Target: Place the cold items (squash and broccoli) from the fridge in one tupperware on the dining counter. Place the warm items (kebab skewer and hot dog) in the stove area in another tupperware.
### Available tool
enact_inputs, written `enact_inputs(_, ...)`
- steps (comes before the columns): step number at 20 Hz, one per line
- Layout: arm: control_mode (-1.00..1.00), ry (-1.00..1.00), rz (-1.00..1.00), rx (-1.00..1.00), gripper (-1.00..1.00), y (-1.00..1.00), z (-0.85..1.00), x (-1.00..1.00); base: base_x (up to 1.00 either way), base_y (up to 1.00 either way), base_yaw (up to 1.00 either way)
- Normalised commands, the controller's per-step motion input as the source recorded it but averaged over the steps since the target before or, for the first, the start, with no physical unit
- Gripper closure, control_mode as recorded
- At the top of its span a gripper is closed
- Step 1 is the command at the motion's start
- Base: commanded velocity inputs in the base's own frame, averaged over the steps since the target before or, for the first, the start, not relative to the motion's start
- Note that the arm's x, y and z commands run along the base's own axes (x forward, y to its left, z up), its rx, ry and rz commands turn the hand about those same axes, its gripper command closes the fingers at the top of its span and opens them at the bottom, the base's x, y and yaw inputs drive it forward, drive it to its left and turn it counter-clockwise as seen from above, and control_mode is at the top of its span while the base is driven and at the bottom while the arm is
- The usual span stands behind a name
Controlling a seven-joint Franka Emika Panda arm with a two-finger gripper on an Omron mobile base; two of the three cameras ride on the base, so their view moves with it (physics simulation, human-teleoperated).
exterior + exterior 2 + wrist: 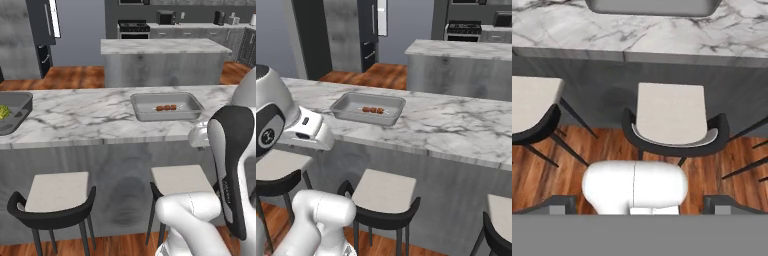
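Nearest the base, the gripper (640, 202) is held low and drawn back from the dining counter (90, 117), pointed down at a bar stool (669, 117) and the wooden floor beneath the counter's edge. Its jaws are spread wide, the two dark tips standing far apart at the foot of the hand view, and nothing is carried between them.

On the dining counter, just beyond its near edge, a grey tupperware (167, 106) is seen with the kebab skewer (166, 107) lying inside it, along its middle. The hot dog is not made out in that container, so the warm pairing is judged half done.

Toward the left end of the same counter, well apart from the first container, a second tupperware (15, 111) is cut by the frame edge; something yellow-green (4, 112) lies in it, possibly the squash or broccoli, though too little is shown to be sure.

Beyond the counter stands an island (162, 60), and behind that the stove (133, 28) against the far wall.

The step in hand is judged to be the fetching of the hot dog. For that, the base would have to be driven round to the stove area, the open gripper lowered over the hot dog and closed, and the load carried back to the tupperware holding the skewer.
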Motion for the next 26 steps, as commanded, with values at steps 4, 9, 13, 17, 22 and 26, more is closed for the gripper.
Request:
enact_inputs(4,1.0,-0.09,0.0,0.0,-1.0,-0.07,-0.1,-0.36,-0.41,-0.28,-0.02)
enact_inputs(9,1.0,0.0,0.0,0.0,-1.0,0.0,0.0,0.0,-0.64,-0.81,-0.12)
enact_inputs(13,1.0,0.0,0.0,0.0,-1.0,0.0,0.0,0.0,-0.18,-1.0,-0.08)
enact_inputs(17,1.0,0.0,0.0,0.0,-1.0,0.0,0.0,0.0,-0.01,-1.0,-0.06)
enact_inputs(22,1.0,0.0,0.0,0.0,-1.0,0.0,0.0,0.0,-0.01,-1.0,-0.07)
enact_inputs(26,1.0,0.0,0.0,0.0,-1.0,0.0,0.0,0.0,-0.11,-1.0,-0.09)
